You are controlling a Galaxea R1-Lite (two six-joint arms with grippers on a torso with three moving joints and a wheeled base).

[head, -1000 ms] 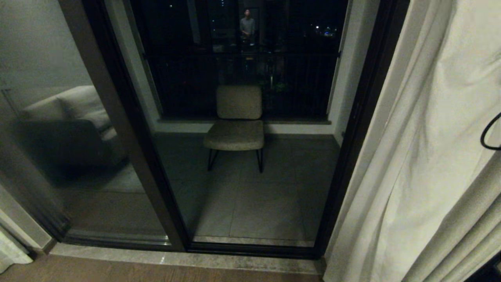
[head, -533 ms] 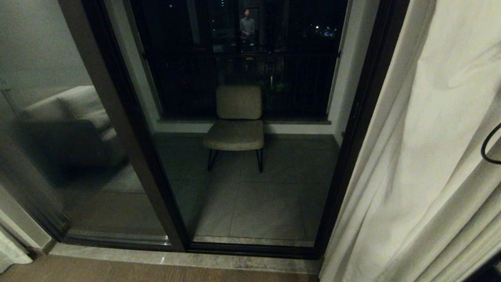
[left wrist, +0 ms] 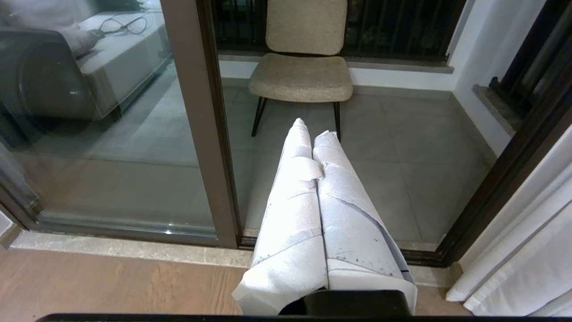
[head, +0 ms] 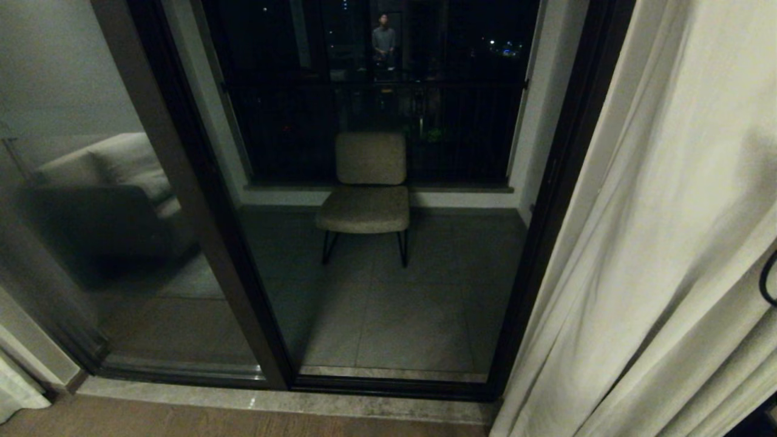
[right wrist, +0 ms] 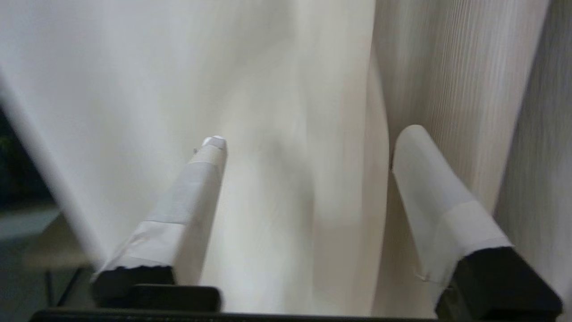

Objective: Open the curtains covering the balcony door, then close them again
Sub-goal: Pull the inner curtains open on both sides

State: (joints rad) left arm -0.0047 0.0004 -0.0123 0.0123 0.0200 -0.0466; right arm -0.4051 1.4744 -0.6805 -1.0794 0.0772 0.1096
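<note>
The cream curtains [head: 661,243] hang bunched at the right of the head view, beside the balcony door [head: 200,200], whose dark frame and reflective glass stand uncovered. In the right wrist view my right gripper [right wrist: 313,136] is open. A smooth fold of the curtains [right wrist: 277,89] lies between and beyond its taped fingers [right wrist: 196,188], and a ribbed, thicker layer [right wrist: 469,80] lies behind the other finger. No fabric is pinched. My left gripper [left wrist: 313,127] is shut on nothing, parked low over the floor and pointing level toward the balcony.
A beige chair [head: 367,194] stands on the tiled balcony behind the door. The glass at the left mirrors a sofa [head: 103,182]. A stone sill [head: 291,400] and wood floor [left wrist: 111,281] lie in front. A black cable loop [head: 766,279] of my right arm shows at the right edge.
The curtain's pulled, creased folds have fallen into straighter hanging pleats, and its lower edge has drifted a little left. The black cable loop at the right edge has sunk lower.
</note>
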